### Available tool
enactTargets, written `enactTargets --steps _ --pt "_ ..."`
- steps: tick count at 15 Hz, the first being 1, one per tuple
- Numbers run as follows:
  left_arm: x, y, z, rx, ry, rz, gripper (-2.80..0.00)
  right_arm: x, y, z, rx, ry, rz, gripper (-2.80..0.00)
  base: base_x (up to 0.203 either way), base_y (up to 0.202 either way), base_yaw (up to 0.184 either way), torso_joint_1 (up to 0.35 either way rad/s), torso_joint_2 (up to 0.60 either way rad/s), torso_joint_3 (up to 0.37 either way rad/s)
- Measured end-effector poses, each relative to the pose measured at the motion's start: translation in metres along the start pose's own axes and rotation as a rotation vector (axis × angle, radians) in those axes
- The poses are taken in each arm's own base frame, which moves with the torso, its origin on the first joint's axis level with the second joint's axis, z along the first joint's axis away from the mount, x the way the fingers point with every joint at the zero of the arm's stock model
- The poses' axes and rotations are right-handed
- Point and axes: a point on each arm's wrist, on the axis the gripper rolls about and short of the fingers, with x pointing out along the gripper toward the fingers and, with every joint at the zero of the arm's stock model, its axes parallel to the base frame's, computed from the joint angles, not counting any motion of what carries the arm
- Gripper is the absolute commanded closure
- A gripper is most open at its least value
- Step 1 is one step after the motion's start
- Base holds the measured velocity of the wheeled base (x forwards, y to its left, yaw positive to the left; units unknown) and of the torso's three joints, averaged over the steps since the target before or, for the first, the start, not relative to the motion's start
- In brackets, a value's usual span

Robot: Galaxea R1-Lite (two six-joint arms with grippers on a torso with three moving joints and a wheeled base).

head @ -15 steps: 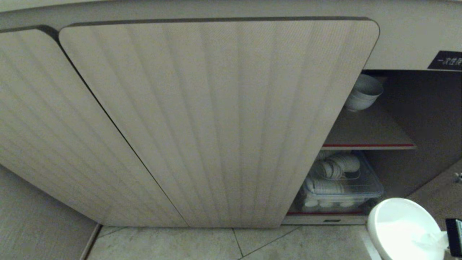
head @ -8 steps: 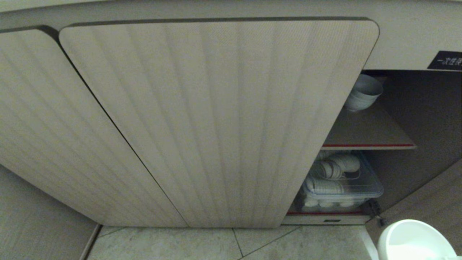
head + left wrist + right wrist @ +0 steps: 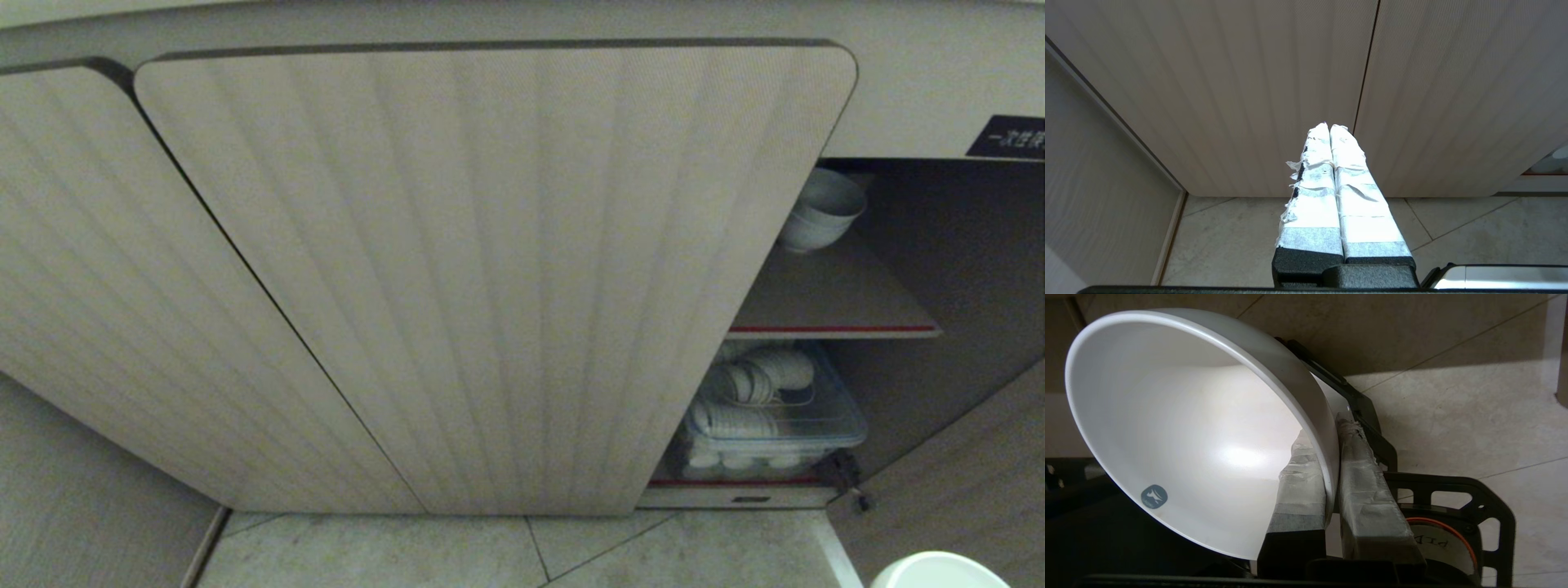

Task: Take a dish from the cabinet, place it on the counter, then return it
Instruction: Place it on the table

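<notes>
Head view, dish: only the rim of the white dish [image 3: 939, 570] shows, at the near right corner, low before the open right bay of the cabinet [image 3: 490, 269].
Head view, cabinet: ribbed doors fill the left and centre; in the open bay on the right a stack of white bowls [image 3: 820, 214] sits far back on the red-edged shelf [image 3: 833, 329], with a clear bin of crockery [image 3: 775, 425] below it.
Head view, desk: not in view, so it cannot be placed from here.
Left wrist view, left hand: the left hand [image 3: 1329, 127] is pressed together and empty, pointing at the seam between two closed doors, over the tiled floor [image 3: 1241, 241].
Right wrist view, right hand: the right hand [image 3: 1327, 457] pinches the dish [image 3: 1188, 428] by its wall, one finger inside, one outside.
Right wrist view, dish axis: the mouth is tipped sideways, not level.
Judgement: the right arm alone carries the dish, so the right arm is the one to set it on the desk.
</notes>
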Motion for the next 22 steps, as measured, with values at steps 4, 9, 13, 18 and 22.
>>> enactTargets --steps 4,9,13,18,22 --pt "0.0 0.0 0.0 0.0 0.0 0.0 0.0 0.002 0.0 0.0 0.01 0.012 -0.001 0.0 0.0 0.0 0.0 0.0 0.0 0.0" --pt "0.0 0.0 0.0 0.0 0.0 0.0 0.0 0.001 0.0 0.003 0.002 0.002 0.0 0.0 0.0 0.0 0.0 0.0 0.0 0.0" --pt "0.0 0.0 0.0 0.0 0.0 0.0 0.0 0.001 0.001 0.006 0.005 -0.002 0.003 0.0 0.0 0.0 0.0 0.0 0.0 0.0" --pt "0.0 0.0 0.0 0.0 0.0 0.0 0.0 0.0 0.001 0.01 0.019 -0.008 0.005 0.0 0.0 0.0 0.0 0.0 0.0 0.0" --pt "0.0 0.0 0.0 0.0 0.0 0.0 0.0 -0.001 0.001 0.012 0.02 -0.006 0.028 0.0 0.0 0.0 0.0 0.0 0.0 0.0"
